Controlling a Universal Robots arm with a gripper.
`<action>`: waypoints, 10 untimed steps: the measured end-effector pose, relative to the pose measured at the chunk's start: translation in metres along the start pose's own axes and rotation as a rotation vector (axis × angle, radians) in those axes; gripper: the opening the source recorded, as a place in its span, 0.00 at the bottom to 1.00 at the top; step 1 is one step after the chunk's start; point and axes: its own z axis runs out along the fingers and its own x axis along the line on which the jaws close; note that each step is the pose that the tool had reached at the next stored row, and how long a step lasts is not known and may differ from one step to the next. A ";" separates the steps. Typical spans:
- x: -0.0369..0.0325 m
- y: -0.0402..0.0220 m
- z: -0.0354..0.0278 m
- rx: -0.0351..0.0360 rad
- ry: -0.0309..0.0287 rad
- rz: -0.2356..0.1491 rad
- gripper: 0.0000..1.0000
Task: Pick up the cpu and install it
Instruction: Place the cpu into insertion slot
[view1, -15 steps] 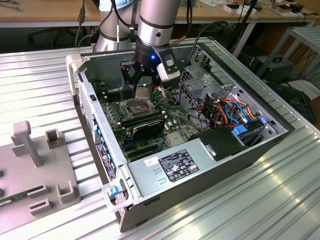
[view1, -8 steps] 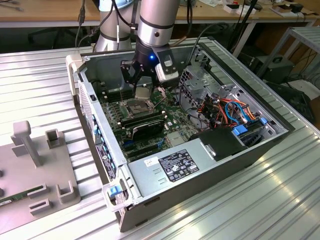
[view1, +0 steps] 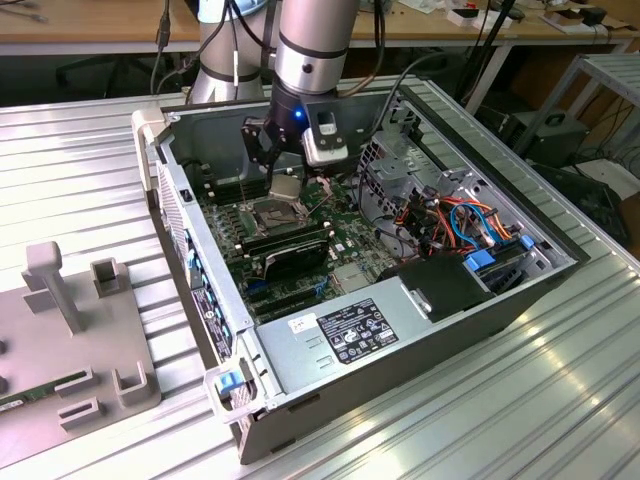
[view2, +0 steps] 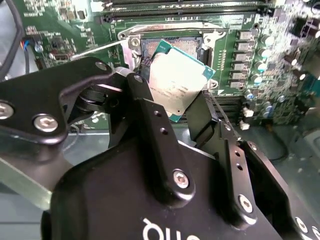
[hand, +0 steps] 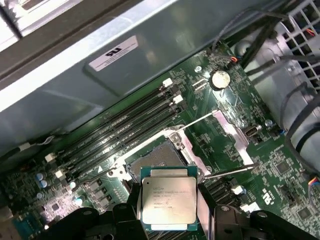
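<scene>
my one gripper (hand: 169, 216) clamps its two fingers (view2: 150, 115) on the single cpu (hand: 169, 197), held just above the one open socket (hand: 156, 159) of the motherboard (hand: 280, 165) inside the computer case (view1: 450, 348).

- Two black fingers (view2: 150, 125) reach out from the dark gripper body, one on either side of the cpu (view2: 177, 80), and pinch it by opposite edges.
- The cpu's dull silver top faces the camera, with a teal-green border around it, and it sits skewed between the fingertips.
- Just beyond the fingertips lies the open socket (view2: 170, 45) in its metal frame, partly covered by the cpu.
- A thin metal lever (view2: 95, 50) runs out from the socket frame.
- Farther past the fingers spreads the green motherboard (view2: 50, 25), with long memory slots (view2: 185, 7) and a row of round capacitors (view2: 260, 65).
</scene>
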 end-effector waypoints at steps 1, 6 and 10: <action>0.0000 0.0000 0.0001 0.0000 -0.0008 0.023 0.54; 0.0000 0.0000 0.0001 0.0000 -0.0013 0.038 0.54; 0.0000 0.0000 0.0001 0.0000 -0.0014 0.038 0.54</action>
